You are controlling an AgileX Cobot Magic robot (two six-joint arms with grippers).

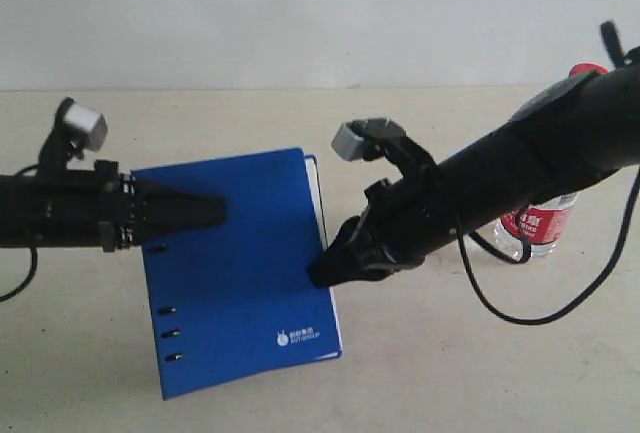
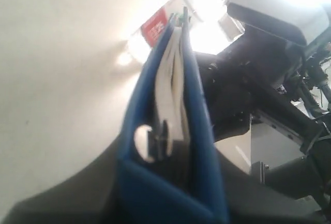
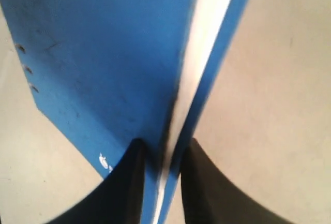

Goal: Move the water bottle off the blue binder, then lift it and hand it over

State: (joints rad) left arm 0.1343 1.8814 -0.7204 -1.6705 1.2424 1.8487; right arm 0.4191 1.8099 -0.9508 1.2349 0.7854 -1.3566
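Note:
The blue binder (image 1: 245, 283) is raised and tilted above the table, held at two opposite edges. My left gripper (image 1: 214, 212) is shut on its slotted spine edge, the covers and white pages wedged between the jaws (image 2: 170, 203). On the page edge, my right gripper (image 1: 326, 271) is shut too, one finger on each cover (image 3: 162, 154). The water bottle (image 1: 541, 225) stands upright on the table at the right, off the binder (image 3: 103, 53) and partly hidden behind my right arm. Its red cap (image 1: 587, 69) shows above the arm. The left wrist view catches its red label (image 2: 155, 26) past the binder (image 2: 199, 125).
The beige table (image 1: 90, 383) runs back to a pale wall (image 1: 300, 13). A black cable (image 1: 520, 315) loops down from my right arm near the bottle. My right arm (image 1: 540, 153) crosses in front of the bottle.

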